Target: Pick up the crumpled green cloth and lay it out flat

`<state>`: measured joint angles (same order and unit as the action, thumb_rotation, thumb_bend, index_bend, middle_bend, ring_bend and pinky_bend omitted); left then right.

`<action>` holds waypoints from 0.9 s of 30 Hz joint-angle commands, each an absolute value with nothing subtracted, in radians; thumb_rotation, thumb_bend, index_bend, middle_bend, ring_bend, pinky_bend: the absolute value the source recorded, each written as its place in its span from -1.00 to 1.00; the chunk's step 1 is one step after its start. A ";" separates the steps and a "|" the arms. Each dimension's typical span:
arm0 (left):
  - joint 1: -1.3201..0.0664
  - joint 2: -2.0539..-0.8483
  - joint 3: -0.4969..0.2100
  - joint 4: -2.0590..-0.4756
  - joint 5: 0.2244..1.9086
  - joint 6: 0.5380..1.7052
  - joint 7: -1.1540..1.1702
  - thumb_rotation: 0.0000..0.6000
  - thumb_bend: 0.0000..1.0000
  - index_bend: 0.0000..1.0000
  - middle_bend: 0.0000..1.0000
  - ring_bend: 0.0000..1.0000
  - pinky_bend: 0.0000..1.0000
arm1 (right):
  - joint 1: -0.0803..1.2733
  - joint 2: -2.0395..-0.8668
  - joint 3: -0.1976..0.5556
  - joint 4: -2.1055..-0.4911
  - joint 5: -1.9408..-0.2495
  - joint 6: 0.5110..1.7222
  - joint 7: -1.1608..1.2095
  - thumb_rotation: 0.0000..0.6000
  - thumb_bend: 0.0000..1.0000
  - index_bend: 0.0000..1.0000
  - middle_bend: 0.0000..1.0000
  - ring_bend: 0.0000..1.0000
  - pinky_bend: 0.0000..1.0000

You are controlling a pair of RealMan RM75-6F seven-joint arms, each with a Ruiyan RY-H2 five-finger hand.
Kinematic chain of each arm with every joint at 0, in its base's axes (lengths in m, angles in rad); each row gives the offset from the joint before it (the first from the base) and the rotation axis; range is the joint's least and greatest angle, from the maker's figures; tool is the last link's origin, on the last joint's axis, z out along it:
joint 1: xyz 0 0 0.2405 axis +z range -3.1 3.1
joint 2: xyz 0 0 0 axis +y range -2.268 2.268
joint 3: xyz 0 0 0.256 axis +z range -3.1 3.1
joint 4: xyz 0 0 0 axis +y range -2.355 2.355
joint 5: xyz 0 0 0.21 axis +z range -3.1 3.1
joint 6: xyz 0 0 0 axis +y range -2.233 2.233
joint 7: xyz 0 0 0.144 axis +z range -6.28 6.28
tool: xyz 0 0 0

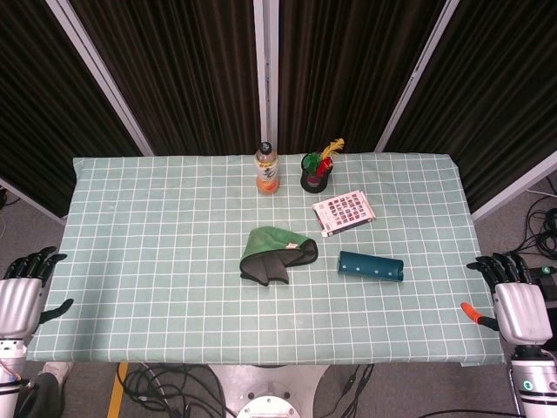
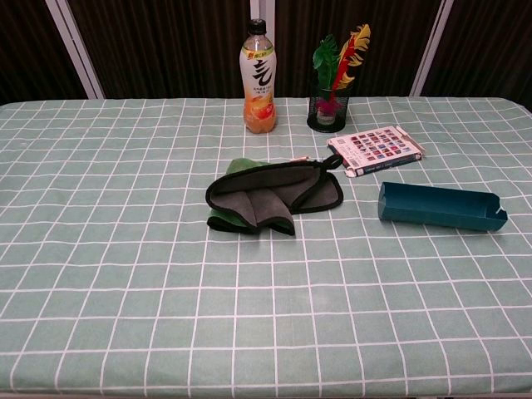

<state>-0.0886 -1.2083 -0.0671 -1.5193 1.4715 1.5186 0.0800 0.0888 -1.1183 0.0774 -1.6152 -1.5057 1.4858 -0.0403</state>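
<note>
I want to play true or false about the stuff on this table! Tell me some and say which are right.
1. The green cloth lies crumpled on the table. True.
2. The left hand holds the cloth. False: it is off at the table's edge, holding nothing.
3. The bottle stands upright. True.
4. The blue box sits on top of the cloth. False: it lies beside it, apart.
5. The right hand grips the bottle. False: it holds nothing.

Tablecloth (image 1: 157, 261): pale green, white grid. Cloth (image 1: 277, 254): green, grey underside, black edging. Box (image 1: 371, 266) nearer the right hand (image 1: 520, 306): dark teal. Bottle (image 1: 267, 169): orange drink, white label, black cap. Black mesh cup (image 1: 315, 181) holds green, red, yellow feathers.
</note>
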 commanded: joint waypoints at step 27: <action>-0.092 -1.197 -0.064 -1.533 1.464 1.497 0.079 1.00 -0.77 -0.41 -0.44 -0.55 -0.52 | 0.182 -1.101 0.064 -1.691 -1.548 1.338 -0.010 1.00 -0.84 -0.23 -0.62 -0.82 -0.87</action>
